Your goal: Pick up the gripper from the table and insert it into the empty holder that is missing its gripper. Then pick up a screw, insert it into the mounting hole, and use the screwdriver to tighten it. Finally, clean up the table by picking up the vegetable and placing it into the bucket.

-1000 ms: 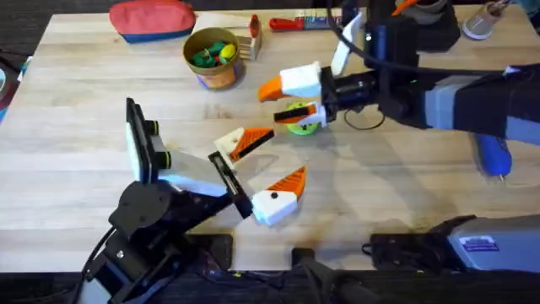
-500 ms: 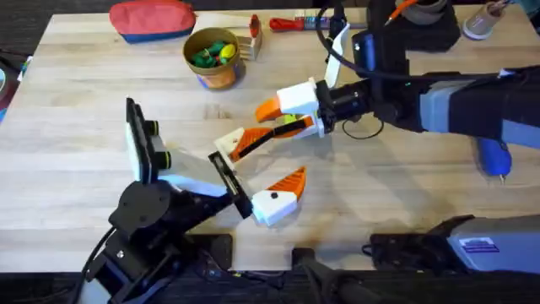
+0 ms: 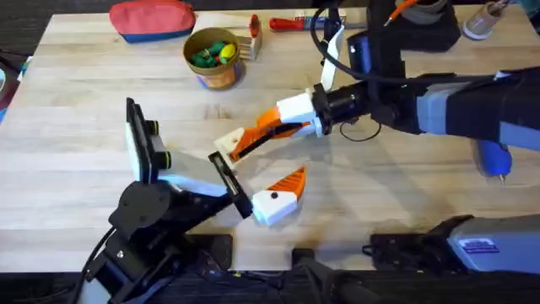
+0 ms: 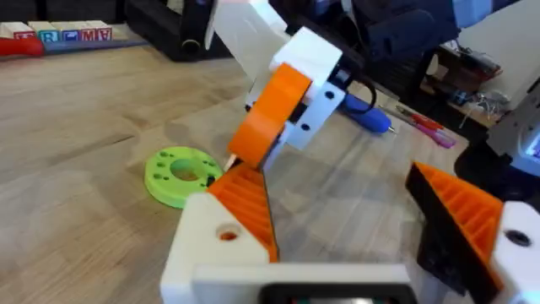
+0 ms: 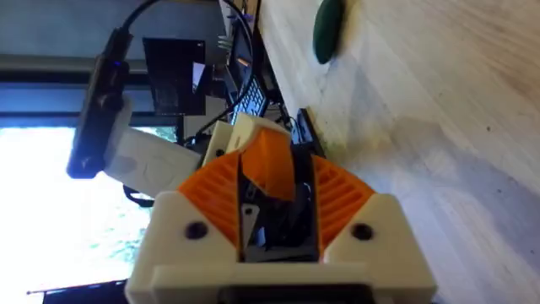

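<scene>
My left gripper is held open above the table. Its farther finger is the cream-white holder, with the orange gripper lying in it. My right gripper reaches in from the right and is shut on that orange piece's pointed end. The green ring-shaped part lies flat just beyond, hidden under the right arm in the overhead view. The yellow bucket stands at the back. The blue screwdriver lies far right. I cannot make out a screw.
At the table's back edge lie a red pouch, a small wooden block and a red-handled tool. A thin black cable loops under the right arm. Green and yellow pieces sit inside the bucket.
My right gripper moved toward the front from over the green ring-shaped part to the holder and went from open to shut on the orange piece. The left arm stayed still.
</scene>
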Robot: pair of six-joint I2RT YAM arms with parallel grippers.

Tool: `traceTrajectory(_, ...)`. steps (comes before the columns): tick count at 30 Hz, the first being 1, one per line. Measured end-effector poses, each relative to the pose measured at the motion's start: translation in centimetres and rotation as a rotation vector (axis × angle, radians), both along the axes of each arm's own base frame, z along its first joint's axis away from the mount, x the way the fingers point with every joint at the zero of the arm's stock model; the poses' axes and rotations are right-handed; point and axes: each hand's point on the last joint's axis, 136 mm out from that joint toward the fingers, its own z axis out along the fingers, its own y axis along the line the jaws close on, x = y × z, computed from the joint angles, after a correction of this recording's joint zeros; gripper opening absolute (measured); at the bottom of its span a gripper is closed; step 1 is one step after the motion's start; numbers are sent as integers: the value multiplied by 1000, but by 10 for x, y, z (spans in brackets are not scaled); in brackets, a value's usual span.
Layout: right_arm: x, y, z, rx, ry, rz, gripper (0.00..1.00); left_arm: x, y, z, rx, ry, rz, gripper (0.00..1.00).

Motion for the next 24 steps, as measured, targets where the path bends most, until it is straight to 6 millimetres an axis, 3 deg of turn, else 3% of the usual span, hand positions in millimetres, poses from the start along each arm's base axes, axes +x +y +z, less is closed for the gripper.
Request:
traceTrajectory(2, -2, 1, 0, -1, 2, 5, 321, 0, 0, 0, 0, 0, 0, 988)
traceTrajectory(5, -5, 4, 0, 0, 1, 17, 307, 0, 0, 0, 0, 0, 0, 988)
traceTrajectory(9, -7, 5, 0, -2, 5, 22, 22, 0, 0, 0, 0, -1, 1, 988)
traceTrajectory(24, -6, 9, -4, -32, 25, -2, 4, 2, 1, 0, 3, -2, 11, 987)
